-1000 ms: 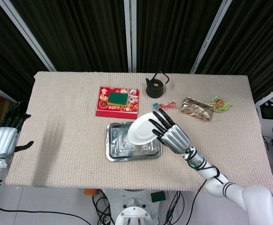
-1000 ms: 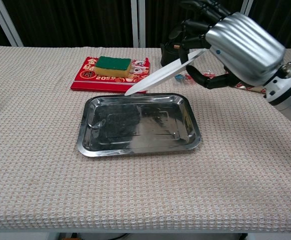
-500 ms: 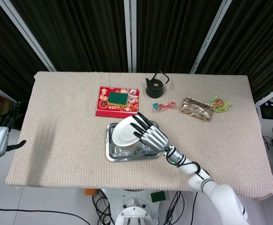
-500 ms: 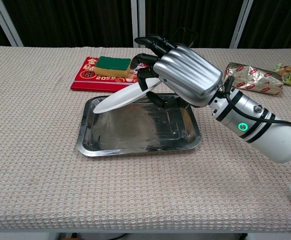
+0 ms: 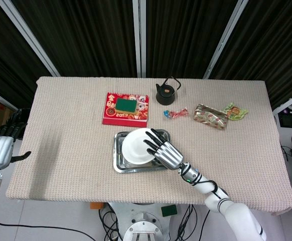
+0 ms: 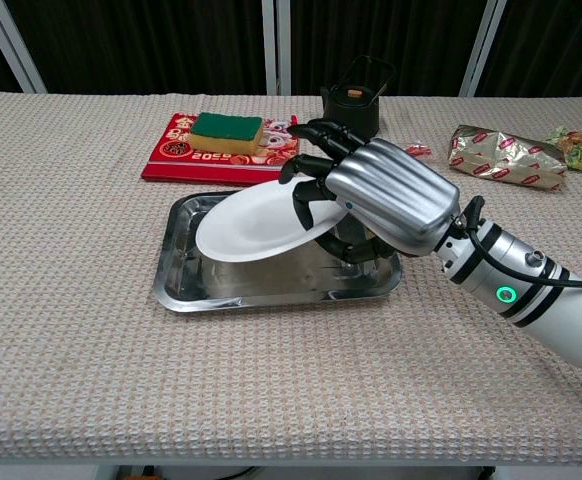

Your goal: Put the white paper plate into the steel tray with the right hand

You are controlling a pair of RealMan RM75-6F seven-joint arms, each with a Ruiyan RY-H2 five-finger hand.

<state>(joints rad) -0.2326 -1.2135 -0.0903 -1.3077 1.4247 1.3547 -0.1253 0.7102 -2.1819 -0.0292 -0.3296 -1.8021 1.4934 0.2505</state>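
Observation:
The white paper plate (image 5: 135, 147) (image 6: 251, 225) hangs tilted just over the steel tray (image 5: 119, 163) (image 6: 186, 285), its left edge low near the tray floor. My right hand (image 5: 163, 150) (image 6: 386, 195) grips the plate's right rim, fingers on top and thumb beneath, above the tray's right half. My left hand (image 5: 0, 148) hovers off the table's left edge, fingers apart, holding nothing; the chest view does not show it.
A red booklet (image 5: 111, 114) (image 6: 171, 152) with a green sponge (image 5: 126, 105) (image 6: 226, 127) lies behind the tray. A black teapot (image 5: 166, 92) (image 6: 356, 97), a small candy (image 5: 176, 113), a foil snack pack (image 5: 210, 116) (image 6: 499, 155) and a green wrapper (image 5: 235, 111) sit at the back right.
My right hand has carried the plate left and down, from above the tray's right rim to low over the tray. The plate now lies flatter. The left hand drifted slightly.

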